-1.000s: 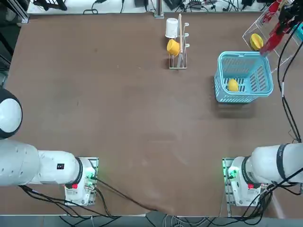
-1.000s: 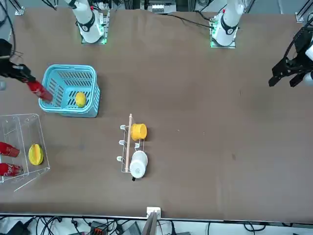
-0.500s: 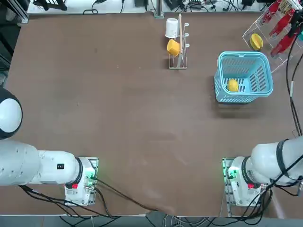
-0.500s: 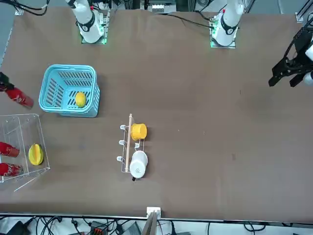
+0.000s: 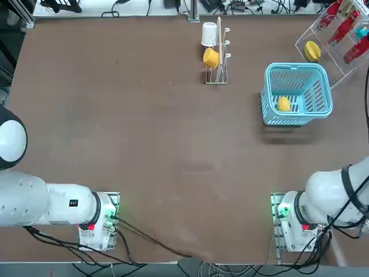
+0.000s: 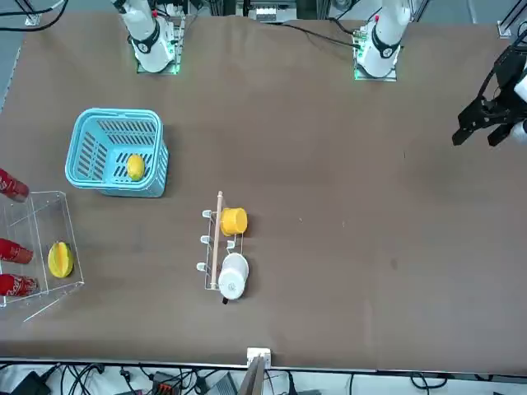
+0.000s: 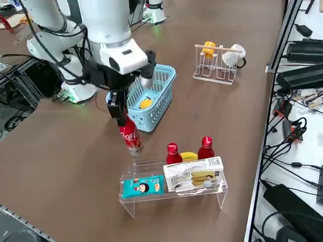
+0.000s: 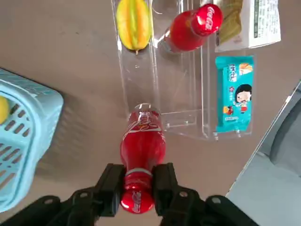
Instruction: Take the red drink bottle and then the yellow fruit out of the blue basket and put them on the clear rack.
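Observation:
My right gripper (image 7: 119, 112) is shut on the neck of the red drink bottle (image 7: 130, 137), which hangs upright, base down, just over the near end of the clear rack (image 7: 151, 169). The wrist view shows both fingers (image 8: 112, 187) clamping the bottle (image 8: 142, 149) below its cap, its base over the rack's edge (image 8: 186, 123). From overhead only the bottle (image 5: 357, 51) shows at the table's right edge. The blue basket (image 5: 273, 113) stands beside the rack with the yellow fruit (image 5: 283, 104) in it, also seen in the side view (image 7: 145, 103).
The rack holds two red bottles (image 7: 173, 153), an oval yellow fruit (image 5: 312, 51), a teal snack packet (image 7: 143, 186) and a white box (image 7: 194, 175). A peg stand (image 5: 218, 57) with a yellow cup (image 5: 211, 57) and a white cup (image 5: 209, 33) stands at the far middle.
The gripper has carried the red bottle from beside the basket outward to the table's right edge and over the rack. The yellow fruit and basket have not moved.

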